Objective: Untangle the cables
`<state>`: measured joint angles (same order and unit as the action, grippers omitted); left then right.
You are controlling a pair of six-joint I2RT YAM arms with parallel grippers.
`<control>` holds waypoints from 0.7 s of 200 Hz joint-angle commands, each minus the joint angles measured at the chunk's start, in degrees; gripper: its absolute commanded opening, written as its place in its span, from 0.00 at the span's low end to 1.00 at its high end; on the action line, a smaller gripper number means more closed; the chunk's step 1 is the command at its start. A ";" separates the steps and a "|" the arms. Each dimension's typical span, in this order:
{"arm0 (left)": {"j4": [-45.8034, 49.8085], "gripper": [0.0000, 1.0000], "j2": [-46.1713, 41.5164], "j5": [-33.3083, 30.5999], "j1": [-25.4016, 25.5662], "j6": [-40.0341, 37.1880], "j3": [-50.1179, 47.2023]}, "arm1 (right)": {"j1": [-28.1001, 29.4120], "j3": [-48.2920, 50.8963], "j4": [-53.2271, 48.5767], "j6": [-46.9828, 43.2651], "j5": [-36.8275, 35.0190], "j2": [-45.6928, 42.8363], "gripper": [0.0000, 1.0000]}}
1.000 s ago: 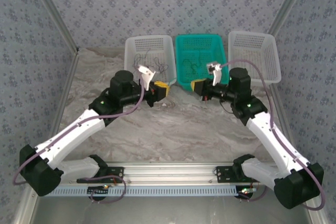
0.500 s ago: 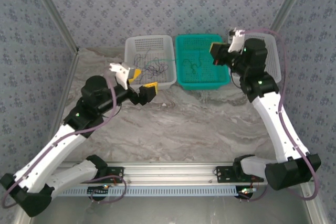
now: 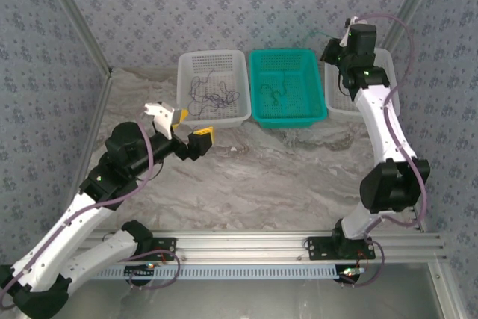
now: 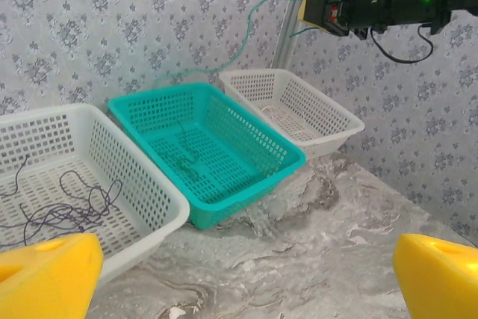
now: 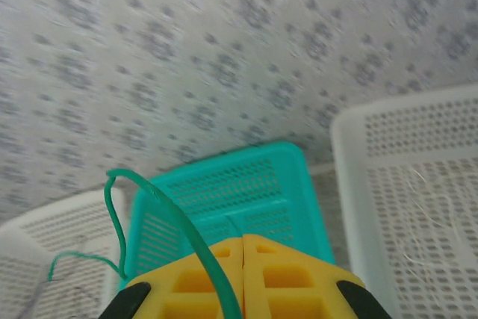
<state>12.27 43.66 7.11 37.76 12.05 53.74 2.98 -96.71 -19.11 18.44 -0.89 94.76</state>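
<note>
Underneath, a grey-veined, marble-look counter (image 3: pixel 284 177) meets walls (image 3: pixel 149 5) papered in small florals, with three perforated plastic tubs along the back: left white basket (image 3: pixel 213 122), teal basket (image 3: pixel 287 119), right white basket (image 3: pixel 333 98). Thin dark cables (image 3: pixel 213 95) lie looped in the left white basket, while the right claw (image 5: pixel 243 252), raised near the back wall, is pinched shut on a wiry green cable (image 5: pixel 175 214). The left claw (image 3: pixel 190 128) hangs above the counter, yellow pads (image 4: pixel 48 274) spread wide, empty.

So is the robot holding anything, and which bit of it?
The right hand is pinched shut on a thin green cable, gripping its upper part while the rest hangs down. The left hand is open, holding nothing.
</note>
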 commanded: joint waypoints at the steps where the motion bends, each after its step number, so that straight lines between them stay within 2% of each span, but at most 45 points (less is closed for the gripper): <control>1: 0.77 0.99 -1.12 -1.57 0.08 0.08 0.33 | -0.91 -1.51 -2.01 -0.22 -0.60 3.81 0.00; 19: 0.52 0.99 -0.66 -1.94 0.09 0.33 0.07 | -0.92 -2.23 -2.86 1.39 3.76 8.12 0.00; 37: 0.54 0.99 0.07 -2.87 0.12 0.85 0.31 | -0.01 -2.70 -3.74 4.13 3.28 12.03 0.00; 56: 0.63 0.99 0.52 -3.33 0.10 1.35 0.24 | 1.16 -2.63 -3.49 7.14 4.79 16.14 0.07; 75: 1.04 0.99 0.39 -4.13 0.12 1.73 -0.07 | 2.99 -3.58 -4.27 8.10 7.37 19.68 0.20; 91: 1.57 0.99 0.24 -5.04 0.07 1.83 -0.47 | 4.32 -5.99 -7.54 8.35 7.49 21.99 0.37; 122: 2.13 0.99 0.06 -6.65 0.04 1.60 -1.00 | 5.99 -7.72 -12.10 8.11 0.52 20.79 0.56; 140: 2.22 0.99 0.16 -7.96 0.09 1.32 -1.26 | 5.87 -7.60 -12.91 7.87 -1.44 18.35 0.61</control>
<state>14.22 44.29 1.74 37.76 13.15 53.04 9.26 -101.82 -28.62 26.11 2.22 117.60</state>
